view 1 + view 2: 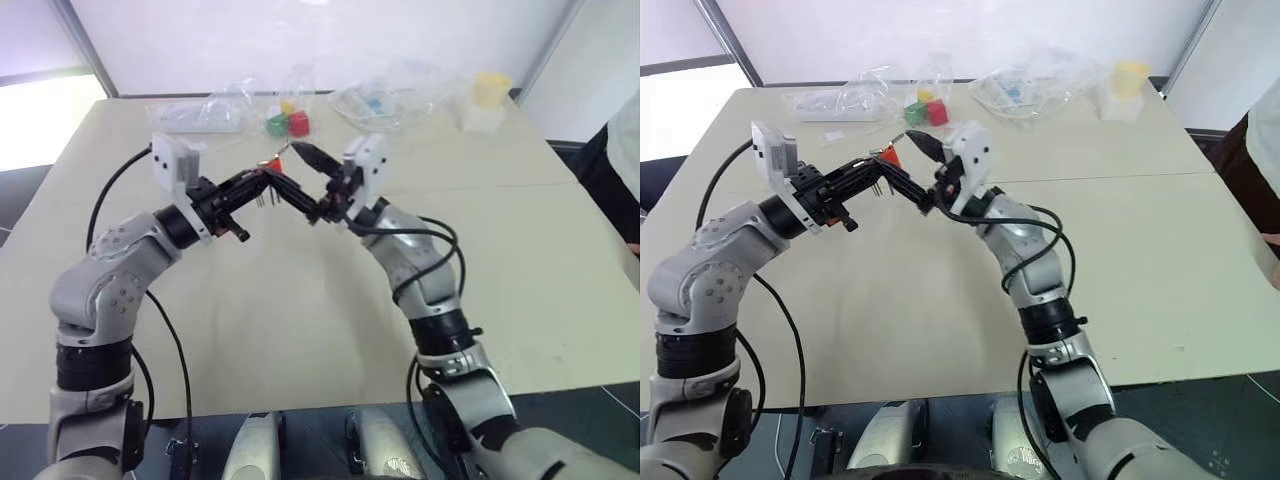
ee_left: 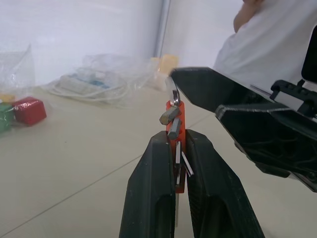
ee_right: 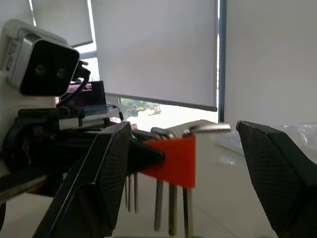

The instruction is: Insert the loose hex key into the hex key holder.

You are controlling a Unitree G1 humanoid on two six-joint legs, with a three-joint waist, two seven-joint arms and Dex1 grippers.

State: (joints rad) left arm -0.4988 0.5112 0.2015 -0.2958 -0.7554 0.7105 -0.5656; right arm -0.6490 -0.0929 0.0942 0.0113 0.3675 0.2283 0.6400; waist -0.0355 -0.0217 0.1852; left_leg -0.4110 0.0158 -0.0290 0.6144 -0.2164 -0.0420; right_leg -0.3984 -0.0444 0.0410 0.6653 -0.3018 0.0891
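Two tools meeting above the tabletop [image 1: 300, 330]: left tool [image 2: 176, 163] clamped on the hex key holder [image 2: 177, 116], right tool [image 3: 198, 163] spread wide around it. Loose hex key [image 3: 208, 128] seemingly seated at the holder's twelve o'clock end; insertion judged near done, next a clean retreat. Right wrist view: keys hanging toward six o'clock, visible in the head views too.

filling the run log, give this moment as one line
left tool: shut on hex key holder | right tool: open, either side of holder | holder: held above table
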